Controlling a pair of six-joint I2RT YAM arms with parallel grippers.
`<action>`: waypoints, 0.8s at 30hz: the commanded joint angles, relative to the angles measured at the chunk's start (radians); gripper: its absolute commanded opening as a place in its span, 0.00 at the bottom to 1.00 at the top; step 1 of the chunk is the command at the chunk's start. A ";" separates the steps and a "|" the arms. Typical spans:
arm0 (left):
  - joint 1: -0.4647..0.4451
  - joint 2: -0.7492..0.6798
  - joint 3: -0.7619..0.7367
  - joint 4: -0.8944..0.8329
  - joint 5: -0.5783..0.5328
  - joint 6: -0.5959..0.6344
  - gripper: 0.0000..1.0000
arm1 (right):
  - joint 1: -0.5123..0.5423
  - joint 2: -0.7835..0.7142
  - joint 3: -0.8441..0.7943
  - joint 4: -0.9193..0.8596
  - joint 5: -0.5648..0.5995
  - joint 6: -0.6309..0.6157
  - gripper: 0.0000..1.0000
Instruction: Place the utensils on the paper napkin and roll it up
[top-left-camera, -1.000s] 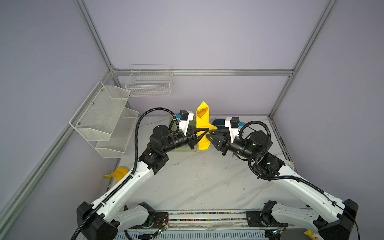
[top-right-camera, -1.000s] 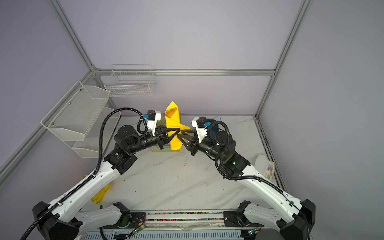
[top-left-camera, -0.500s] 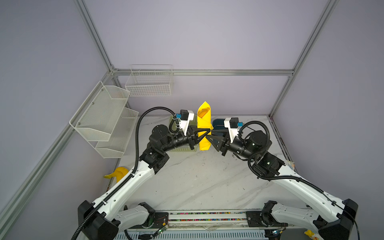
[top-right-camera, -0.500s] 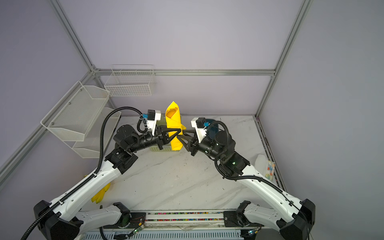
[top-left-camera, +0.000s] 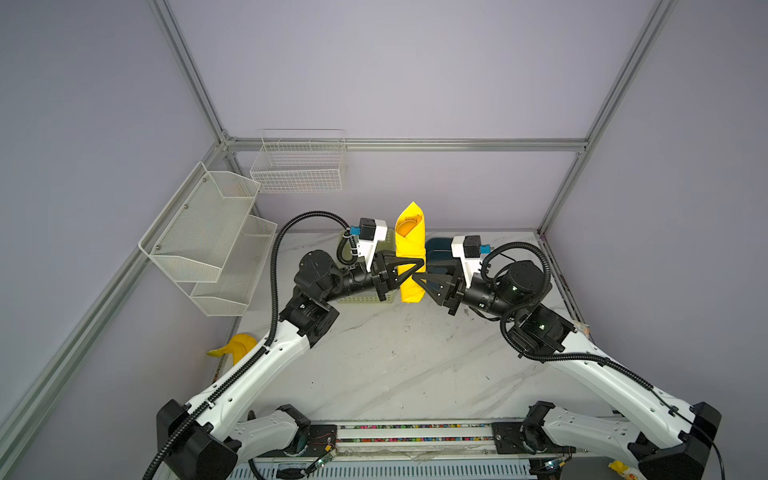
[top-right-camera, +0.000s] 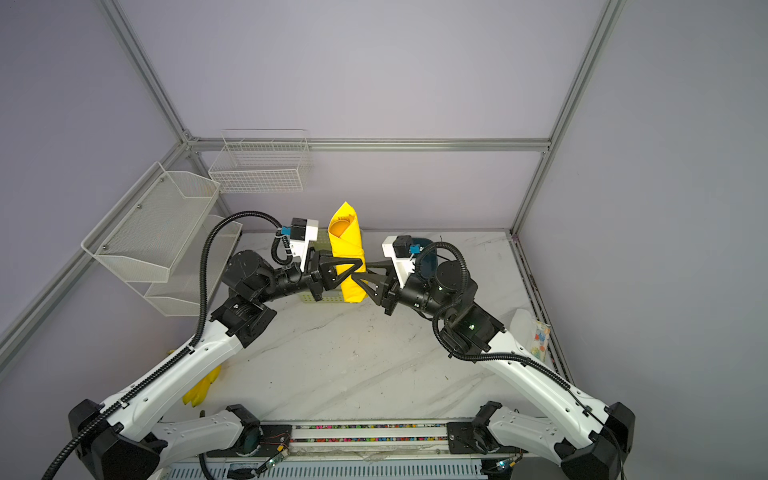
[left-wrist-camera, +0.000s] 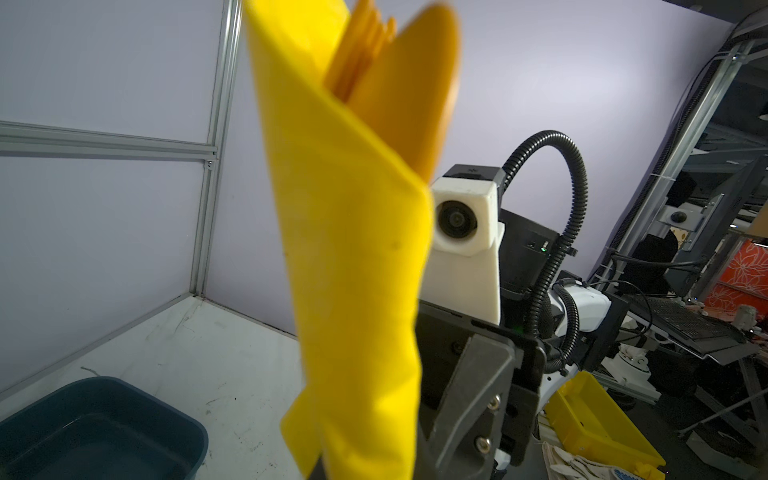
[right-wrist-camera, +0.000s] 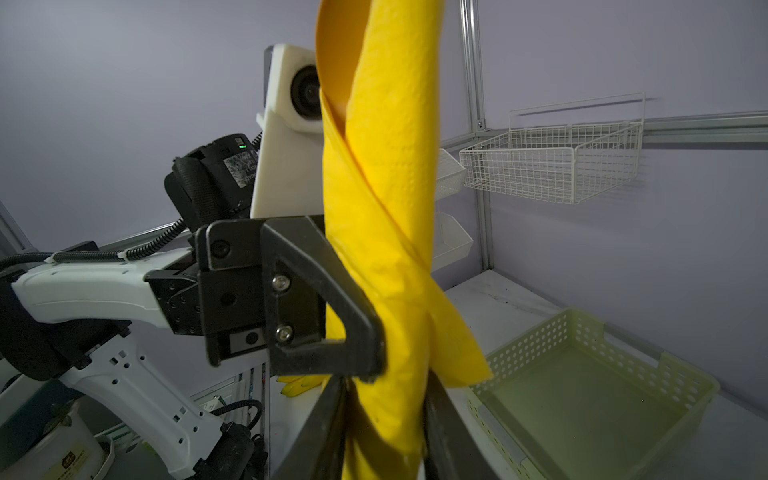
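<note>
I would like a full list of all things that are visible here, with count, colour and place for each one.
table: one, white marble, under everything
napkin: one, yellow, rolled, held upright above the table
utensils: two tops seen, orange, inside the napkin's open top
basket: one, pale green, on the table, left of the napkin
tub: one, dark blue, on the table, right of the napkin
wire basket: one, white, back wall
mesh shelves: two tiers, white, left wall
banana toy: one, yellow, left table edge
bag: one, clear with coloured bits, right table edge
left gripper: one, black, shut on the napkin
right gripper: one, black, closed around the napkin
</note>
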 joint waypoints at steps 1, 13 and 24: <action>0.001 0.007 0.085 0.073 0.049 -0.032 0.02 | -0.002 -0.022 0.026 0.056 -0.057 0.002 0.32; 0.001 -0.006 0.077 0.097 0.063 -0.050 0.06 | -0.002 -0.025 0.031 0.059 -0.065 0.005 0.11; 0.002 -0.116 0.079 -0.085 -0.069 0.068 0.38 | -0.002 -0.059 0.031 0.059 -0.041 0.003 0.02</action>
